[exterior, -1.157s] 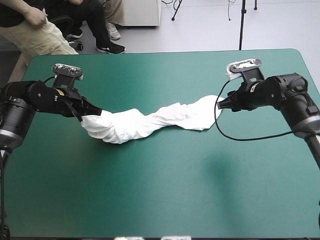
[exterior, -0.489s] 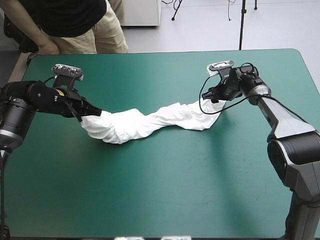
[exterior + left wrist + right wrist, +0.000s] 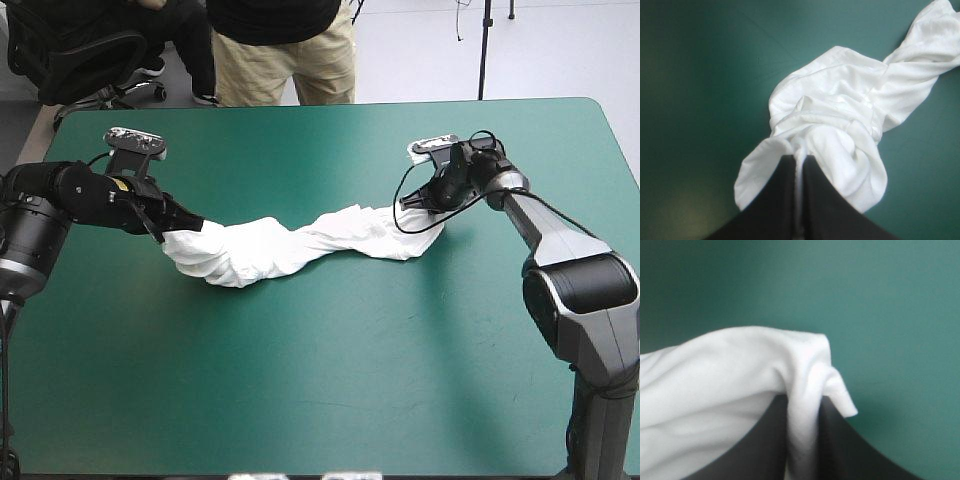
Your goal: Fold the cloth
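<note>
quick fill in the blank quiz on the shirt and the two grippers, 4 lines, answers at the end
1. The T-shirt is coloured ____.
2. It lies bunched like a rope on a table whose cover is ____.
3. The left gripper is ____ on one end of the T-shirt.
4. With the right gripper on the other end, the number of grippers holding it is ____.

Missing words: white; teal-green; shut; two
</note>
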You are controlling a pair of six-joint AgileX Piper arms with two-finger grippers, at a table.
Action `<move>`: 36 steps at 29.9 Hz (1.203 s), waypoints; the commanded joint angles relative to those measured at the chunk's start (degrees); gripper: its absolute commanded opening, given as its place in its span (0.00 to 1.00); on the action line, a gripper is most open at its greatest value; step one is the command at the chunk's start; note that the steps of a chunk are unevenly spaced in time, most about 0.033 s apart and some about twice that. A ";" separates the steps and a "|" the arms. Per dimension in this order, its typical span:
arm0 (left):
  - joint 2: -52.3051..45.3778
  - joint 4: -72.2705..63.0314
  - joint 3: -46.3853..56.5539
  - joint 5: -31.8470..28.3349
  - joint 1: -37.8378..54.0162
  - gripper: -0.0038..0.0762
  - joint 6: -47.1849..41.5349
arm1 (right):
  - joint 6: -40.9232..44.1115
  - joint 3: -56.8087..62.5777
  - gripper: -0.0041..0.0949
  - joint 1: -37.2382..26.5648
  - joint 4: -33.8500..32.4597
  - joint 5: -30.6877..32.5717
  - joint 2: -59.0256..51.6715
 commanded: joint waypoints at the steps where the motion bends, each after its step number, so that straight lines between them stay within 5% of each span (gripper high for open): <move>1: -1.84 -0.95 -2.02 -3.80 -0.21 0.04 -0.31 | -1.20 -1.48 0.03 -0.33 -2.15 -0.11 -2.88; 11: -3.67 -0.49 -10.59 -6.42 -0.09 0.04 -0.58 | 3.37 -1.60 0.03 -0.44 -14.34 0.06 -16.36; 27: -5.03 14.45 -39.13 -3.55 -0.09 0.04 -4.60 | 1.71 -1.60 0.03 -0.44 -14.13 0.19 -56.37; 36: -9.07 9.81 -40.67 4.91 -0.09 0.04 -2.98 | 1.57 -0.95 0.03 -0.44 -11.31 12.16 -68.38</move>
